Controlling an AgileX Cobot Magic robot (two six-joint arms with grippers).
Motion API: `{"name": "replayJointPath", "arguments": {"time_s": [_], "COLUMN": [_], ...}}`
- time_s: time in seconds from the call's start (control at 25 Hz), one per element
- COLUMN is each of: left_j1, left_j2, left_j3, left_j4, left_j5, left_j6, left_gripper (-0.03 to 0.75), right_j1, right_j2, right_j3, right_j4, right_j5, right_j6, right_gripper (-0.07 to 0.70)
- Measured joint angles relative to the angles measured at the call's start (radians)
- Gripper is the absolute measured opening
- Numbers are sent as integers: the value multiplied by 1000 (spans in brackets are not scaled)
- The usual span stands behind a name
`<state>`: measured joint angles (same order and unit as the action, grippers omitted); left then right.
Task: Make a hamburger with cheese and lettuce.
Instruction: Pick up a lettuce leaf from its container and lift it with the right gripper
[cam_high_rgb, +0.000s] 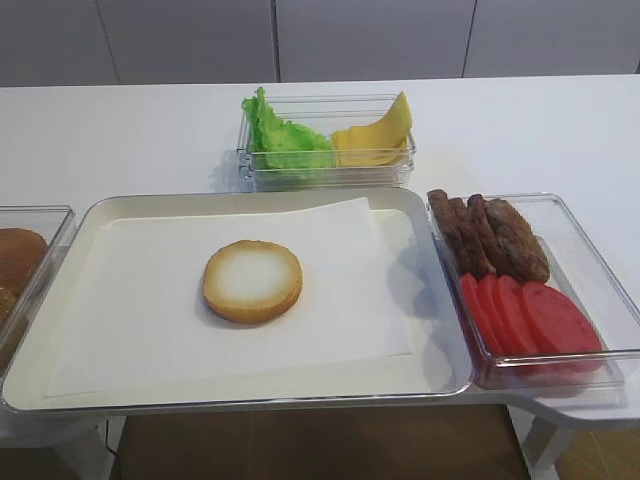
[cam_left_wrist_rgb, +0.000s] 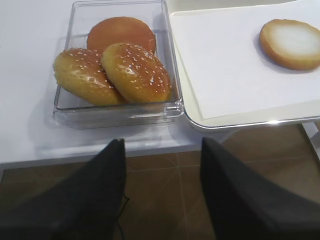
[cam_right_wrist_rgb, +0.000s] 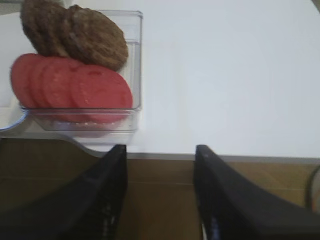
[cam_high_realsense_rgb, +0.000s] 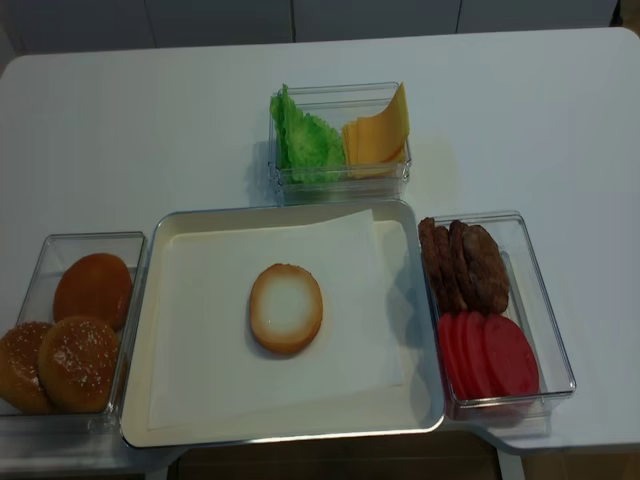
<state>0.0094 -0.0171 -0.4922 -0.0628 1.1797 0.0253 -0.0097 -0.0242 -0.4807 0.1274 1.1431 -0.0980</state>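
White table (cam_high_realsense_rgb: 120, 120) carries everything; cream tray (cam_high_realsense_rgb: 180, 425) sits centred at the near edge, lined with a paper sheet (cam_high_realsense_rgb: 200, 330). Hamburger (cam_high_realsense_rgb: 286, 308) base lies cut face up mid-tray, nothing stacked on it yet.

Clear bin (cam_high_realsense_rgb: 340, 185) just behind the tray's far rim holds the lettuce (cam_high_realsense_rgb: 305, 142) on its left half and the cheese (cam_high_realsense_rgb: 378, 135) on its right half, slices leaning upright. Other bins: sesame buns (cam_left_wrist_rgb: 112, 72) left of the tray; patties (cam_high_realsense_rgb: 465, 262) and tomato slices (cam_high_realsense_rgb: 490, 358) on its right.

Left gripper (cam_left_wrist_rgb: 162, 195) and right gripper (cam_right_wrist_rgb: 161, 197) both hang off the near table edge, fingers spread apart, holding nothing.

Judgement: the ingredient bin lies ahead and inward across the tray from both arms. Lettuce falls on the left arm's side, cheese on the right's; either pick means a forward and inward reach over the tray.
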Motion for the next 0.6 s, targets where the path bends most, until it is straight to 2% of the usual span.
{"name": "replayJointPath", "arguments": {"time_s": [0.04, 0.16, 0.4, 0.52, 0.6], "left_j1": [0, -1, -31, -35, -35], "left_j2": [0, 0, 0, 0, 0], "left_j3": [0, 0, 0, 0, 0], "left_j4": [0, 0, 0, 0, 0], "left_j5": [0, 0, 0, 0, 0], "left_j6": [0, 0, 0, 0, 0], "left_gripper": [361, 361, 361, 361, 361], "right_j1": [0, 0, 0, 0, 0], "right_j2": [0, 0, 112, 214, 305], "right_j3": [-6, -38, -139, -193, -229], "right_j4": [29, 112, 186, 262, 311], "right_j5": [-10, -59, -98, -136, -169], "right_j6": [0, 0, -19, -67, -48], "right_gripper": [385, 440, 455, 456, 451]}}
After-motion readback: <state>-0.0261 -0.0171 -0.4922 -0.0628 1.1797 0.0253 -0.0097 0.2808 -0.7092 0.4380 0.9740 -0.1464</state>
